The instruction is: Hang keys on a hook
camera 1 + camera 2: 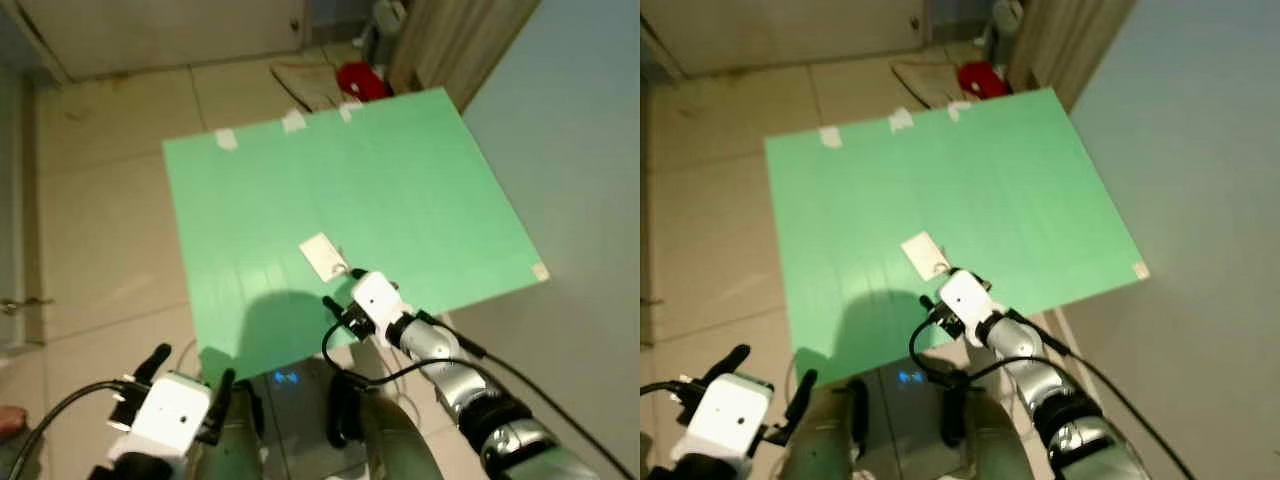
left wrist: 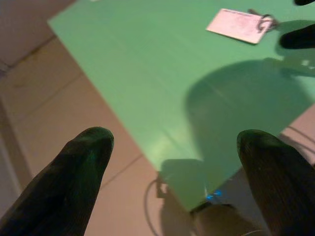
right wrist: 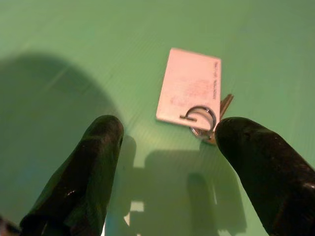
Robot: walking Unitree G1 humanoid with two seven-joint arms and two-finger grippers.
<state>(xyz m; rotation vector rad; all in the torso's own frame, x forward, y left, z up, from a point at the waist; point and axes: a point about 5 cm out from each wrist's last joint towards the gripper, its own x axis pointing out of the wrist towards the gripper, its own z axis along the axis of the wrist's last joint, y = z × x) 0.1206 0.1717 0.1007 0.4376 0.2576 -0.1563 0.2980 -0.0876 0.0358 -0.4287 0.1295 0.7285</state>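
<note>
1. A green tabletop (image 1: 400, 190) stands on a beige tiled floor (image 1: 100, 230), beside a pale wall (image 1: 580, 150); white tape patches (image 1: 226, 139) mark its far edge, and a red object (image 1: 362, 80) lies on the floor beyond it.
2. The keys (image 3: 211, 120) lie flat near the tabletop's middle: a metal ring and key joined to a white rectangular tag (image 3: 191, 91).
3. The right gripper (image 3: 167, 142) hovers just over the keys, fingers spread apart.
4. The left gripper (image 2: 174, 147) hangs off the tabletop's near corner, fingers also spread.
</note>
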